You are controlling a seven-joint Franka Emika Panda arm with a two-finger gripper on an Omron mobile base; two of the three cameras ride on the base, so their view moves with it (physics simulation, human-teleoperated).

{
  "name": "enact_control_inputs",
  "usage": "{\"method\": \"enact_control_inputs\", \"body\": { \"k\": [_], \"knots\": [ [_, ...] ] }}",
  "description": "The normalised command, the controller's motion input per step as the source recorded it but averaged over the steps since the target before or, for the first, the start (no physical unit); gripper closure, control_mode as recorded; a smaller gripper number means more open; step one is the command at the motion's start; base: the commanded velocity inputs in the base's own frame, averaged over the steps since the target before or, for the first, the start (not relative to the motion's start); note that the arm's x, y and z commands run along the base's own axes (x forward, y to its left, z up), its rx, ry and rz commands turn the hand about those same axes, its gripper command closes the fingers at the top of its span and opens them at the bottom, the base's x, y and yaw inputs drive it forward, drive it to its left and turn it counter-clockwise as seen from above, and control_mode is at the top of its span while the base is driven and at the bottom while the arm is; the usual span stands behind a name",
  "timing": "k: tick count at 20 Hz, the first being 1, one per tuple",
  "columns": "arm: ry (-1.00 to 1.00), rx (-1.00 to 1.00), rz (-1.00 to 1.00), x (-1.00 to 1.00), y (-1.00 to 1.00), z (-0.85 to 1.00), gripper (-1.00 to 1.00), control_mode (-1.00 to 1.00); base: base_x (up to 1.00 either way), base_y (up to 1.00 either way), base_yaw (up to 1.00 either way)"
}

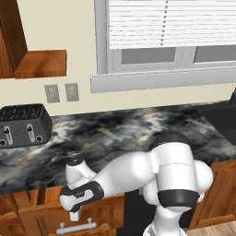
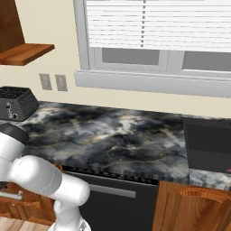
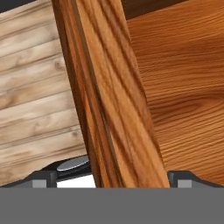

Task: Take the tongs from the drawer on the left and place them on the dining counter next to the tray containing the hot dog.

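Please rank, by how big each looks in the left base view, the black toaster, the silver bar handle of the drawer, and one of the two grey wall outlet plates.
1. Black toaster, clearly largest.
2. Silver bar handle, long but thin, close to the camera, so its rank is less sure.
3. Grey wall outlet plates: smallest; the two look alike.

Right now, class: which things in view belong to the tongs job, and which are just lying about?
Job in hand:
drawer
its bar handle
hand

Lying about:
toaster
wall sockets
window blind
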Motion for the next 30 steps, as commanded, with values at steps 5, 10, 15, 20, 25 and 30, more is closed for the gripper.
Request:
{"method": "enact_control_inputs", "body": {
  "k": [5,10,15,20,25,30],
  "knots": [
    [0.00,0.00,0.00,-0.71,0.00,-0.06,-1.00,-1.00,0.00,0.00,0.00],
    [0.02,0.00,0.00,-0.61,0.00,0.00,-1.00,-1.00,0.00,0.00,0.00],
    [0.05,0.01,0.00,-0.67,0.00,0.00,-1.00,-1.00,0.00,0.00,0.00],
    [0.04,0.02,0.00,-0.66,0.00,0.00,-1.00,-1.00,0.00,0.00,0.00],
    [0.06,0.01,0.00,-0.56,0.00,0.00,-1.00,-1.00,0.00,0.00,0.00],
    [0.10,0.00,0.00,-0.42,0.00,0.00,-1.00,-1.00,0.00,0.00,0.00]
  ]
}}
